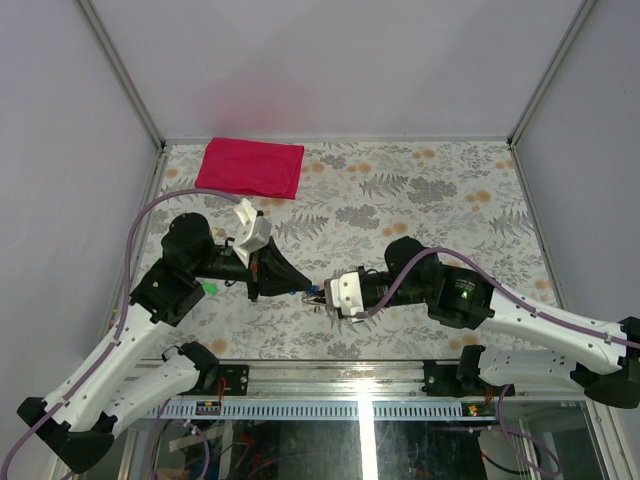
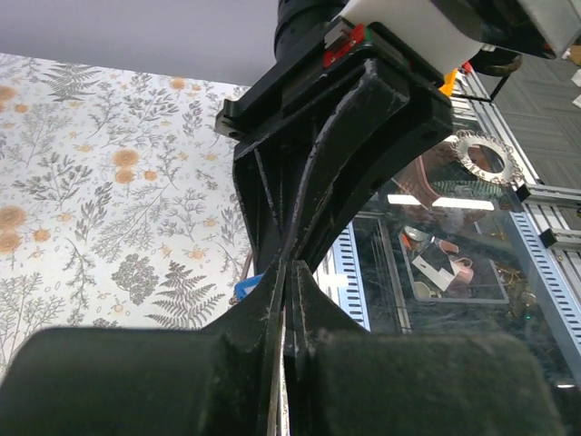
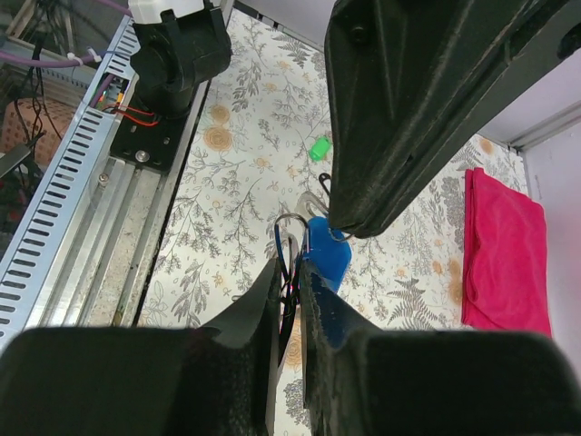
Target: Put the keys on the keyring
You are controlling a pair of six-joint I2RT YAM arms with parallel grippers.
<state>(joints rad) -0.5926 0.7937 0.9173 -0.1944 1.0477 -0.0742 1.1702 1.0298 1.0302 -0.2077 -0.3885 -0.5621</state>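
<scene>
My two grippers meet tip to tip above the table's near middle. My right gripper [image 1: 323, 295] [image 3: 290, 269] is shut on the keyring [image 3: 291, 238], whose thin wire loops stick out past the fingertips. A blue-headed key [image 3: 329, 257] [image 1: 312, 292] hangs right beside the rings, its top at the tip of my left gripper [image 1: 300, 287] [image 2: 292, 272]. The left gripper is shut with a thin metal strip between its pads, apparently the key's blade. A bit of blue [image 2: 247, 289] shows beside its tips. I see no second key.
A small green tag [image 1: 210, 288] [image 3: 318, 148] lies on the floral tabletop [image 1: 420, 200] left of the grippers. A folded red cloth [image 1: 250, 167] [image 3: 504, 254] lies at the back left. The metal rail [image 1: 350, 380] runs along the near edge.
</scene>
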